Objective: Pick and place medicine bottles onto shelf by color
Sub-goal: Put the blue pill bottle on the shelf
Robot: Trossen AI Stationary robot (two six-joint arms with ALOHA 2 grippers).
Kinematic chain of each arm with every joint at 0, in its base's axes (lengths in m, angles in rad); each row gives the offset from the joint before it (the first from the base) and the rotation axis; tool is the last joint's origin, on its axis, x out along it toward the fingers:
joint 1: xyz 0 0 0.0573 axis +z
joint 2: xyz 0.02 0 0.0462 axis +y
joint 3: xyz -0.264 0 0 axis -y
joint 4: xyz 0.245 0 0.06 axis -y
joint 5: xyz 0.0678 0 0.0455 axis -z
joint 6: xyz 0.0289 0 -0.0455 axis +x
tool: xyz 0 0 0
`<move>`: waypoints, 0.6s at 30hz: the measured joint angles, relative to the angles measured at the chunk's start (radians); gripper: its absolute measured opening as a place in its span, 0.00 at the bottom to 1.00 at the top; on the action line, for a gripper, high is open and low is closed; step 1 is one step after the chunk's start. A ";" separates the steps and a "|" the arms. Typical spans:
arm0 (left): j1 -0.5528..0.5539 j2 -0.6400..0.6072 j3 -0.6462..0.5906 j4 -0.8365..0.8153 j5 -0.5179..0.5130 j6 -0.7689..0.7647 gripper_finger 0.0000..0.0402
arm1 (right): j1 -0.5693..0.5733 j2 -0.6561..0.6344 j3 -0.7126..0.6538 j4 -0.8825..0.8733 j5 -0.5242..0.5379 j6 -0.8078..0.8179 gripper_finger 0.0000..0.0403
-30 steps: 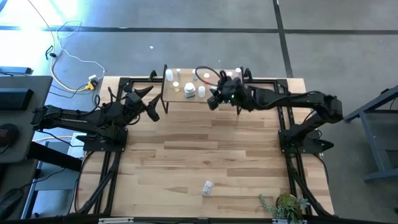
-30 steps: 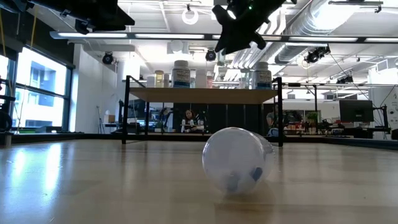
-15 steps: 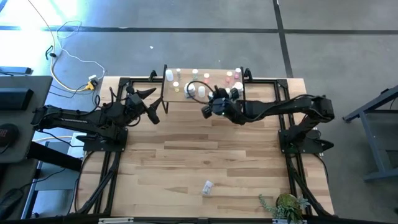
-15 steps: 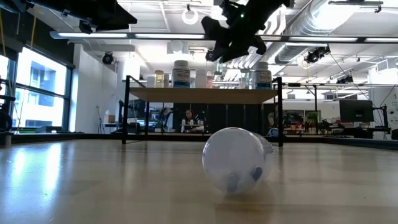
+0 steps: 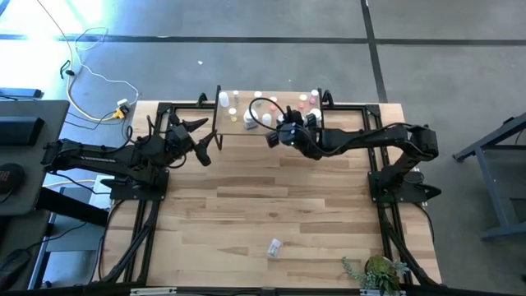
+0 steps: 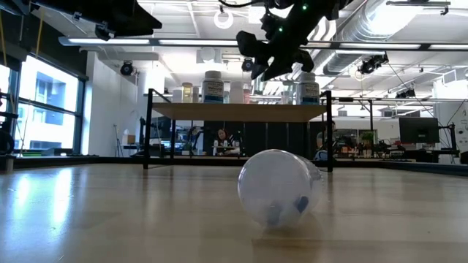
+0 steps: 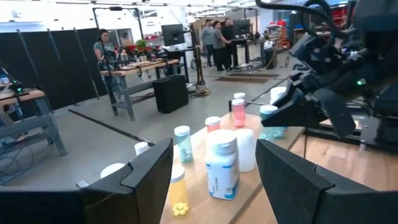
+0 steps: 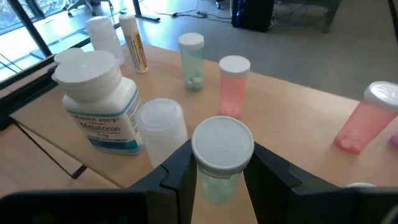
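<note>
The right gripper (image 8: 214, 177) was clenched on a clear bottle (image 8: 217, 163), dark fingers pinching its sides just under the ribbed white cap, presumably so it would hang upright and could be set down standing. It hovered over the near edge of the shelf (image 5: 267, 123), around twelve o'clock on the table (image 5: 271, 205). The shelf was a pale wood board on thin black legs, already crowded with smooth little cylinders: a squat white labelled jar (image 8: 99, 102), a frosted vial (image 8: 163, 127), a greenish vial (image 8: 192, 61) and two pink ones (image 8: 234, 84) spread along it, likely sorted by colour. One clear bottle (image 6: 280, 188) lay on its side at six o'clock. The left gripper (image 5: 201, 140) waited with fingers spread, beside the shelf's left end.
</note>
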 joint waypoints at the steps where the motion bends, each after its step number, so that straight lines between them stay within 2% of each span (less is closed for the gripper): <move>1: 0.000 0.000 0.000 0.000 0.000 0.000 0.55 | -0.003 0.000 0.000 0.001 -0.008 0.007 0.28; 18: 0.000 0.000 0.000 0.000 0.003 0.000 0.55 | -0.002 0.013 0.000 -0.076 -0.019 0.004 0.28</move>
